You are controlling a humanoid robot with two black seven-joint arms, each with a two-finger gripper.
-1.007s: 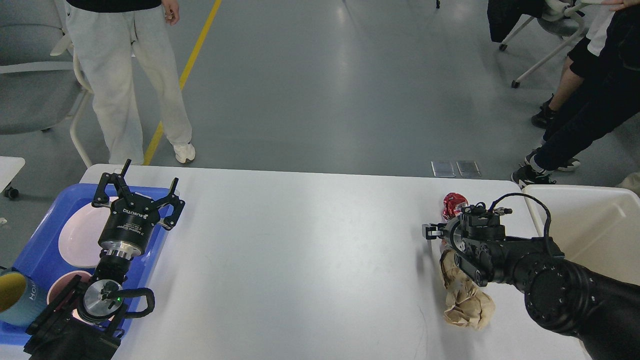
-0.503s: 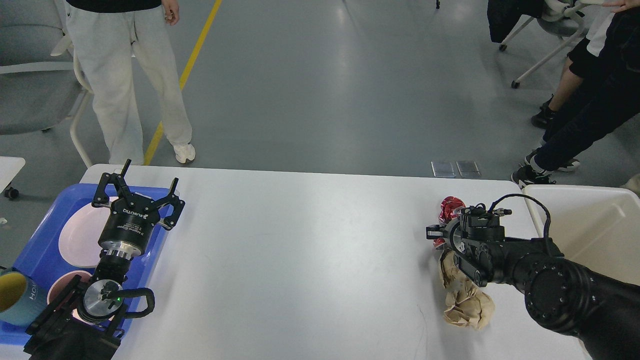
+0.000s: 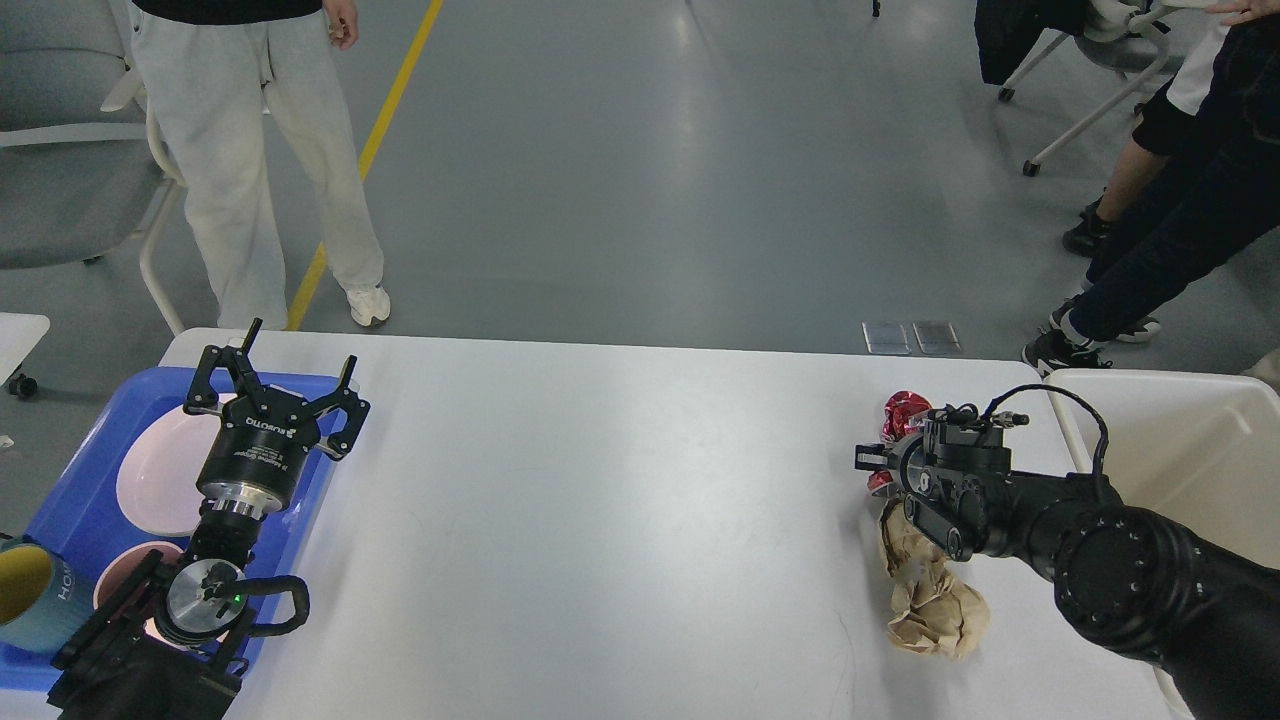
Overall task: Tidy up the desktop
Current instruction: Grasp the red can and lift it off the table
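The white desktop fills the lower half of the head view. A crushed red can lies near its far right corner, and a crumpled brown paper ball lies just nearer. My right gripper reaches in from the right and is at the red can, with red showing above and below its fingers. It is dark and side-on, so I cannot tell how its jaws stand. My left gripper is open and empty, hovering above the blue tray's right edge.
The blue tray holds a pale plate, a pink bowl and a teal cup. A cream-white bin stands off the table's right end. A person stands beyond the far left corner, and others sit at the far right.
My right gripper is at the red can, but I cannot tell whether its jaws have moved. The left arm has not moved.
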